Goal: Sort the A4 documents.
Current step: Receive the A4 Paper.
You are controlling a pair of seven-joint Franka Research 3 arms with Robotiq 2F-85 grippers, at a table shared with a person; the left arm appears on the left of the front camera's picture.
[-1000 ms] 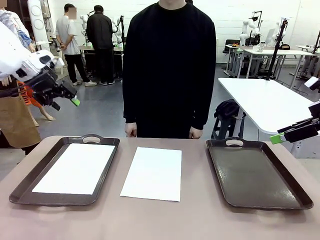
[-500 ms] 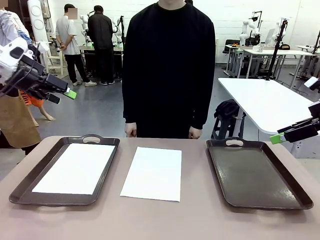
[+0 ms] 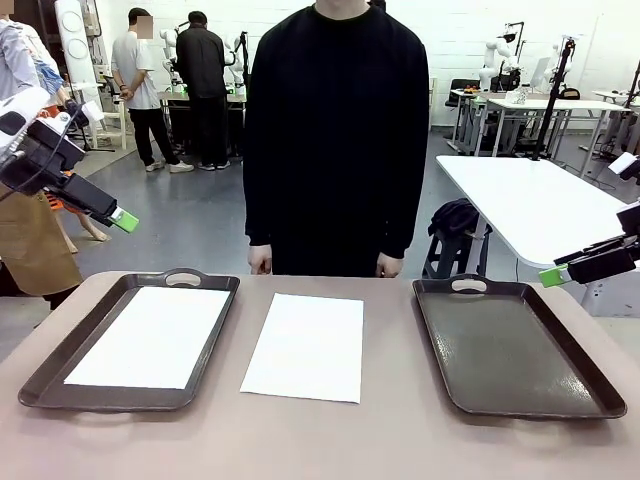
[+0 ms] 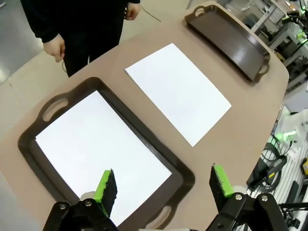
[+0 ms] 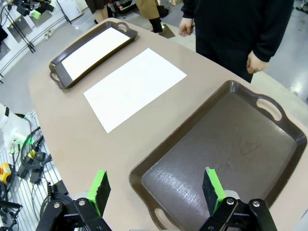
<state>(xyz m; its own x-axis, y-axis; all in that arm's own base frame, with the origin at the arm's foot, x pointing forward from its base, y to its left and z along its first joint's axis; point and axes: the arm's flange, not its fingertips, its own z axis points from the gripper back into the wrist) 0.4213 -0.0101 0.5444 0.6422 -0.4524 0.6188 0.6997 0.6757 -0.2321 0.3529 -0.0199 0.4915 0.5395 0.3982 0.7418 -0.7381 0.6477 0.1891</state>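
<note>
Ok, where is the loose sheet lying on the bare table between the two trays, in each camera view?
Front view: loose sheet at lower centre, between the trays.
Left wrist view: loose sheet at centre, up and right of the filled tray.
Right wrist view: loose sheet at upper left of centre.
Shared landmark: the empty tray, beside the sheet, opposite the filled one.

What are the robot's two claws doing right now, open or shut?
Left gripper: open, holding nothing.
Right gripper: open, holding nothing.
</note>
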